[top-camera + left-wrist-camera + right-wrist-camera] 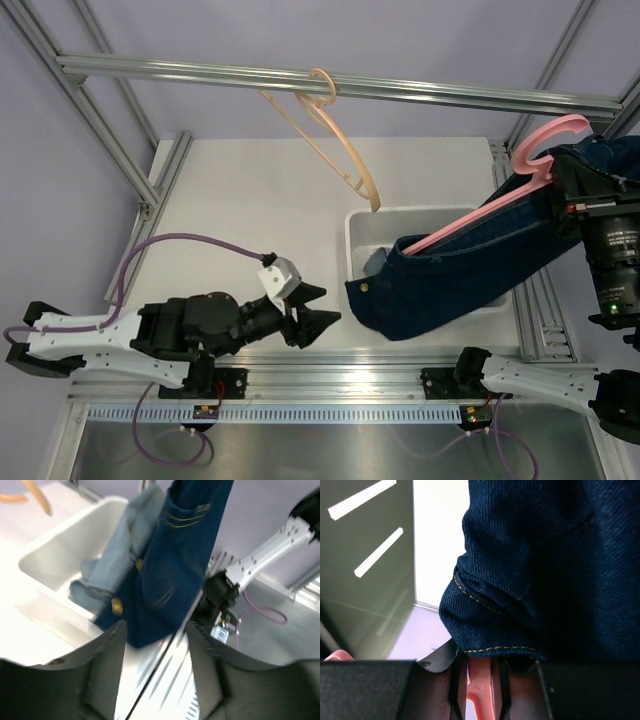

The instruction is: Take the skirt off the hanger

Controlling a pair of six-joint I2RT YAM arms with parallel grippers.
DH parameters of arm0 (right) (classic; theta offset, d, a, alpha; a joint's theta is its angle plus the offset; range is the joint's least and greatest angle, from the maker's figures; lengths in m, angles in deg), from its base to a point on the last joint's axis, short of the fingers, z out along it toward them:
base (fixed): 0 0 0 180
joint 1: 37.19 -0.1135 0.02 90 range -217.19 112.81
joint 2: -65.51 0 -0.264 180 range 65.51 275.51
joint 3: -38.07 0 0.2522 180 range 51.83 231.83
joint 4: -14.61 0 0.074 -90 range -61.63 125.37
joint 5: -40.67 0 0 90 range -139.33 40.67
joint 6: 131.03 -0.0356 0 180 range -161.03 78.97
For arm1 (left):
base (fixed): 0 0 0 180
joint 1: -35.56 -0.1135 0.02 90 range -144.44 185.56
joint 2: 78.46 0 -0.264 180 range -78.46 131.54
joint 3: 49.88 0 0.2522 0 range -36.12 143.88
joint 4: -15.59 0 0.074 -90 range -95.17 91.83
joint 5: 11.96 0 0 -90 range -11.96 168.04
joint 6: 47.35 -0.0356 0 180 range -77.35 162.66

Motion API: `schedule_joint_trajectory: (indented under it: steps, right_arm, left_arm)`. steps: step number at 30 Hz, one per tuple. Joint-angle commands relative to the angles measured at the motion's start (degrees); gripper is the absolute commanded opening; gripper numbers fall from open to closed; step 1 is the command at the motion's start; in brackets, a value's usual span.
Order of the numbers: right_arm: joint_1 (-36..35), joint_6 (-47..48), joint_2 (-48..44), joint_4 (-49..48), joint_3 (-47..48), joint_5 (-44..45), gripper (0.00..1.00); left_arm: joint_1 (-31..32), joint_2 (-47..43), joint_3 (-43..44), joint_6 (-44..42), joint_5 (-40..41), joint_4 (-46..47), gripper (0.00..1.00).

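On the left, the left gripper (322, 307) is held well above the near edge of the table (240, 220), its jaws standing apart with nothing between them. In its wrist view the two dark fingers (107, 672) are framing the lower end of the skirt (175, 565), which is hanging just beyond them and not touching them. Up above, a beige hanger (335, 140) is dangling bare from the metal rail (200, 70). Right of centre, a white bin (360, 225) is sitting on the table and holding a light blue garment (115, 565). The dark denim skirt is slanting across the bin, its brass-buttoned lower end hanging past the bin's near-left corner. It is riding on the pink hanger (545, 150), raised at the far right. The right gripper (479, 680) is clamping that hanger — a strip of pink plastic is showing, pinched between its narrow jaws, with the skirt's stitched edge bunching just above.
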State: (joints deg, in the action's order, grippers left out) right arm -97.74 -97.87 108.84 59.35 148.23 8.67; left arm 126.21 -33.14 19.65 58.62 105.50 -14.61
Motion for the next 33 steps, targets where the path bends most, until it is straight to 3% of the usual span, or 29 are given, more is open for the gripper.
schedule_joint_trajectory:
  steps: [1, 7, 11, 15, 18, 23, 27, 33]
  right_arm:
    - [0.53, 7.87, 5.96, 4.60, 6.14, -1.73, 0.00]
    - [0.53, 13.32, 8.79, 7.77, 6.87, -11.84, 0.00]
    - [0.53, 14.91, 9.66, 12.43, 7.75, -16.85, 0.00]
    - [0.53, 16.32, 11.07, 16.55, 8.63, -27.92, 0.00]
    - [0.52, 15.71, 12.04, 20.24, 10.12, -34.06, 0.00]
    - [0.44, 13.69, 12.04, 22.19, 9.34, -44.00, 0.00]
    - [0.53, 11.93, 12.04, 19.57, 6.27, -51.04, 0.00]
    - [0.53, 11.31, 13.62, 16.22, 3.18, -54.57, 0.00]
  left_arm:
    - [1.54, 1.70, 1.45, -1.03, -3.12, -4.21, 0.59]
    - [2.95, 4.06, 12.76, -3.30, -4.26, -9.02, 0.66]
    - [4.79, 11.35, 28.14, -7.34, -4.87, -16.76, 0.66]
    - [5.32, 17.60, 44.46, -11.74, -4.09, -22.91, 0.66]
    - [5.41, 20.94, 50.83, -12.97, -5.73, -28.19, 0.67]
    - [5.41, 21.12, 53.92, -17.63, -17.68, -29.26, 0.69]
    - [5.41, 20.25, 52.96, -17.64, -21.74, -26.98, 0.70]
    - [5.41, 19.02, 50.76, -9.76, -24.13, -19.78, 0.69]
